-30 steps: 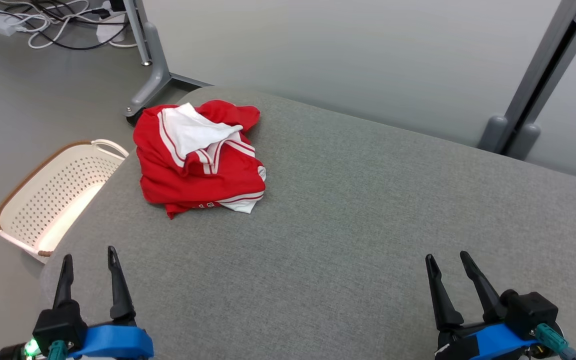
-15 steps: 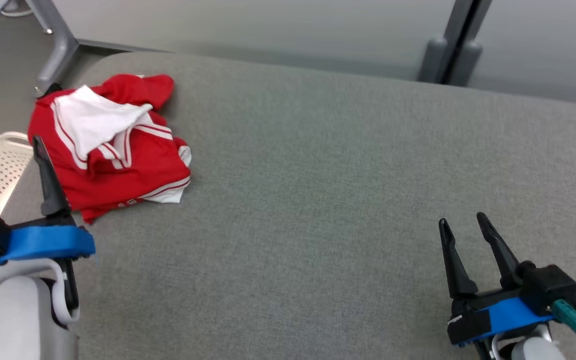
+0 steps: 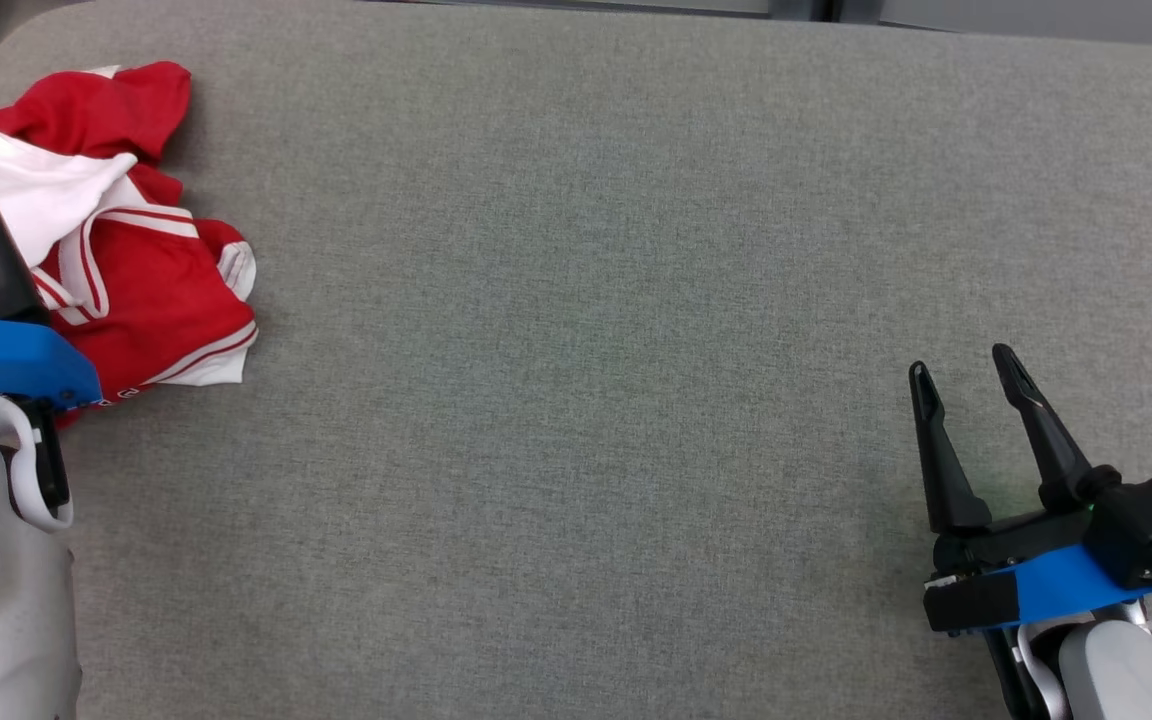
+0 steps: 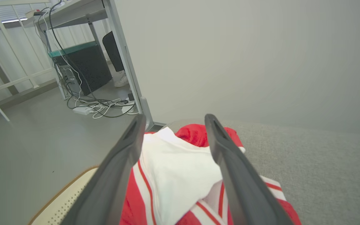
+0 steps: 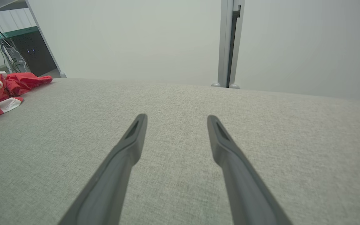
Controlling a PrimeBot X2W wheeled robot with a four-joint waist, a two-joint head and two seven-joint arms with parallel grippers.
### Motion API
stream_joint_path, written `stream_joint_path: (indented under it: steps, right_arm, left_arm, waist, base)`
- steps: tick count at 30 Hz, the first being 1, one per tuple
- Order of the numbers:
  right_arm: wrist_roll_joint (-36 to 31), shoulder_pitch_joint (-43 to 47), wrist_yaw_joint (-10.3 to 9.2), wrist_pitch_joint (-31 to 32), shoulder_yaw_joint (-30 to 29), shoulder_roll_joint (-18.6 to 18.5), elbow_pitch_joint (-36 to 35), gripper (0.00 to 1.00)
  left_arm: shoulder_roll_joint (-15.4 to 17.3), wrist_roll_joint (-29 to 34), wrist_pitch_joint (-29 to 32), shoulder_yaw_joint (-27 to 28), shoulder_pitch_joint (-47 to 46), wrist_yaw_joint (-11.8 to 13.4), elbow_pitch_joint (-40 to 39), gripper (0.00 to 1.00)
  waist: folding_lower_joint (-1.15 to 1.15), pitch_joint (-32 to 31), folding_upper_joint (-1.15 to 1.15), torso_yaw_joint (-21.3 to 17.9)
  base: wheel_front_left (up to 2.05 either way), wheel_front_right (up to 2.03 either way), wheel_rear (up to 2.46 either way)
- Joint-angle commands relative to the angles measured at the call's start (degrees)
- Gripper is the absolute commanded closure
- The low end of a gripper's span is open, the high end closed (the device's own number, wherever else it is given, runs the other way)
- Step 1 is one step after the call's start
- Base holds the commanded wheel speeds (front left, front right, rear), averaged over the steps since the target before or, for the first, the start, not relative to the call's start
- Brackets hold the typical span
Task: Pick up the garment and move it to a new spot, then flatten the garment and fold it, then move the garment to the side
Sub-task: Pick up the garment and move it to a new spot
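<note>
Both pairs of jaws stand apart and empty: the left jaws frame the garment, and the right jaws hover over bare cloth at the near right. On the grey padded surface point(image 3: 576, 300), the red-and-white garment point(image 3: 146, 300) lies crumpled at the far left corner, not yet lifted. By my judgement, picking up, flattening, folding and setting aside all remain. White lettering on its near hem is too small to read.

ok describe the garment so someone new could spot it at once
Take the grey padded surface and go to its far left corner. The garment lies there in a crumpled heap: bright red with white stripes and a white panel, against plain grey.
</note>
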Motion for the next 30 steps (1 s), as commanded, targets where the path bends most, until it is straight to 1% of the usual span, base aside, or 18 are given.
stream_joint_path:
  steps: [1, 6, 9, 13, 19, 21, 24, 30]
  right_arm:
    - [-0.47, -0.67, 0.03, -0.06, -0.18, -0.41, -0.57, 0.0]
    - [-0.5, -1.09, 0.03, -0.06, -0.58, -0.51, -1.14, 0.0]
    - [-0.38, -1.24, 0.03, -0.06, -0.5, -0.4, -1.24, 0.0]
    - [-0.14, -1.48, 0.03, -0.06, -0.25, -0.37, -1.12, 0.0]
    - [0.0, -1.86, 0.03, -0.06, -0.05, -0.56, -0.99, 0.0]
    - [0.09, -1.93, 0.03, -0.06, 0.07, -0.53, -0.87, 0.0]
    - [0.12, -2.16, 0.03, -0.06, 0.3, -0.31, -0.55, 0.0]
    - [0.47, -1.94, 0.03, -0.06, 0.56, 0.41, 0.17, 0.0]
  left_arm:
    - [0.78, -0.31, 0.41, -0.3, -2.19, -0.6, 3.0, 0.0]
    - [1.61, -0.78, 2.91, -0.88, -5.08, -1.46, 12.9, 0.0]
    - [2.13, -0.69, 3.01, -1.21, -6.31, -1.07, 17.53, 0.0]
    - [2.1, -1.22, 6.52, -1.58, -7.28, -1.54, 24.13, 0.0]
    - [1.23, -2.75, 9.91, -1.82, -8.7, -3.09, 30.04, 0.0]
    - [1.17, -2.94, 9.74, -1.91, -9.27, -3.35, 31.03, 1.0]
    - [1.48, -2.57, 8.45, -2.62, -9.98, -3.59, 31.62, 1.0]
    - [2.94, -1.86, 3.51, -3.64, -11.51, -3.22, 30.69, 1.0]
  waist:
    - [-0.02, 0.86, -0.01, -0.06]
    - [-0.02, 2.72, -0.01, -0.28]
    - [-0.02, 3.22, -0.01, -0.35]
    - [-0.02, 3.4, -0.01, -0.46]
    - [-0.02, 3.29, -0.01, -0.55]
    - [-0.02, 3.21, -0.01, -0.65]
    - [-0.02, 2.69, -0.01, -0.89]
    - [-0.02, 0.36, -0.01, -1.72]
  base:
    - [0.0, 0.0, 0.0]
    - [0.0, 0.0, 0.0]
    - [0.0, 0.0, 0.0]
    - [0.0, 0.0, 0.0]
    - [0.0, 0.0, 0.0]
    - [0.0, 0.0, 0.0]
    - [0.0, 0.0, 0.0]
    - [0.0, 0.0, 0.0]
